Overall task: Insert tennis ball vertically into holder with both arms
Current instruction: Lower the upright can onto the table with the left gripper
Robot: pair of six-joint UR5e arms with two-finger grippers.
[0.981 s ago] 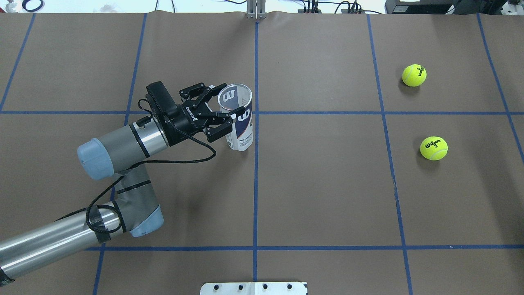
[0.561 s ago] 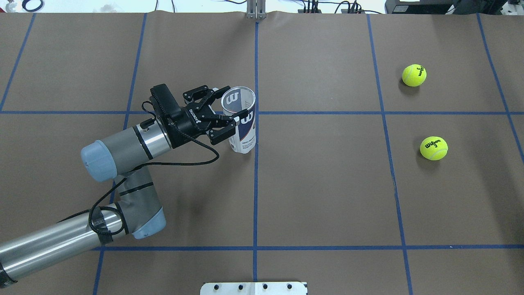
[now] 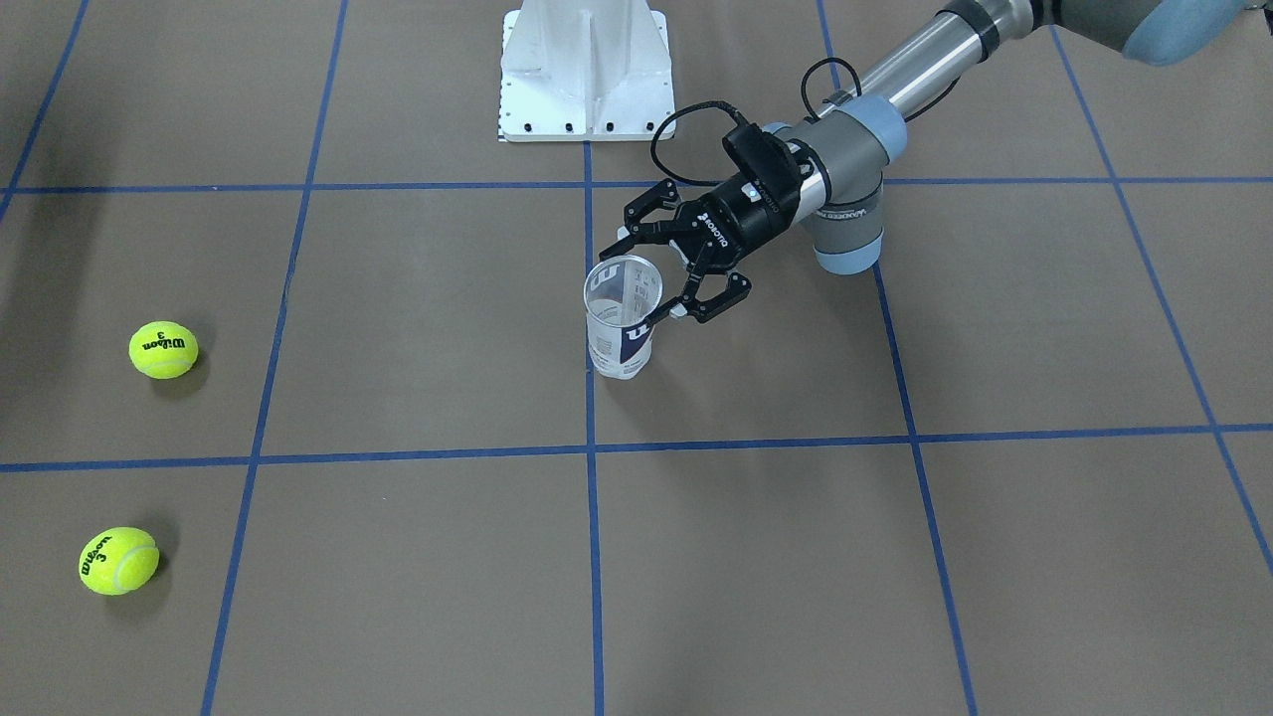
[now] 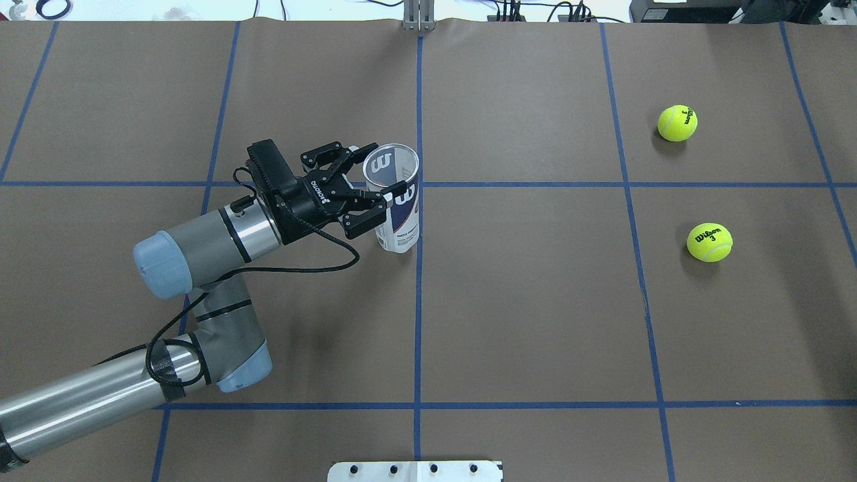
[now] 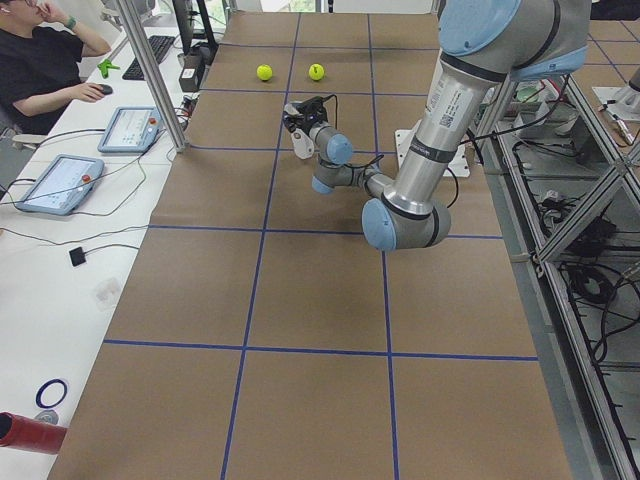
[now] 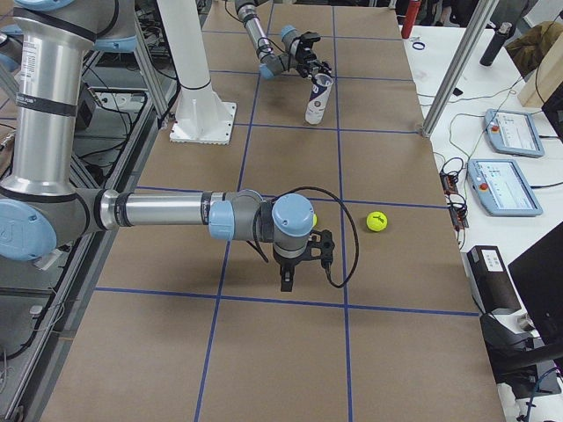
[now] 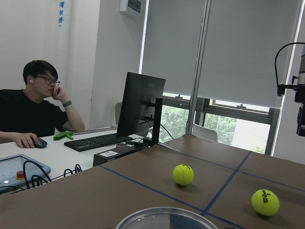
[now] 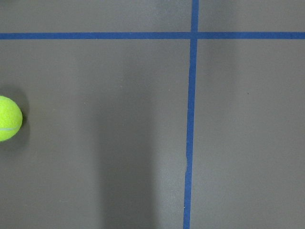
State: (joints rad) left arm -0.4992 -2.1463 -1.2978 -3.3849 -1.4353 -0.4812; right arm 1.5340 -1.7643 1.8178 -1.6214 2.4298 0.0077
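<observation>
The left gripper point(image 4: 385, 167) is clamping its black fingers around the upper part of the holder point(image 4: 400, 221), one finger lying across the front of the clear wall and the other behind the rim. Over the last second the can and gripper have been sliding together a little toward the blue tape line point(image 4: 418, 321) that runs down the middle of the table point(image 4: 535, 321). The holder's base is now held up just beside that line, mouth up and leaning slightly. This suggests the left arm is bringing the can to a central spot where the other arm can reach it, so the insertion itself is not yet starting. Both tennis balls are lying well apart from the holder on the robot's right side, the nearer ball point(image 4: 710, 242) and the farther ball point(image 4: 677, 123), and neither has been moving. The right gripper point(image 6: 295, 268) is hanging low over the table near them, holding nothing that can be seen; its fingers are apart. As for writing, the holder is showing a white "W" on its navy label, with smaller print below that is too fine to read. The nearer ball is reading "Wilson 3" in black, and the left gripper's body is carrying white "ROBOTIQ" lettering.
</observation>
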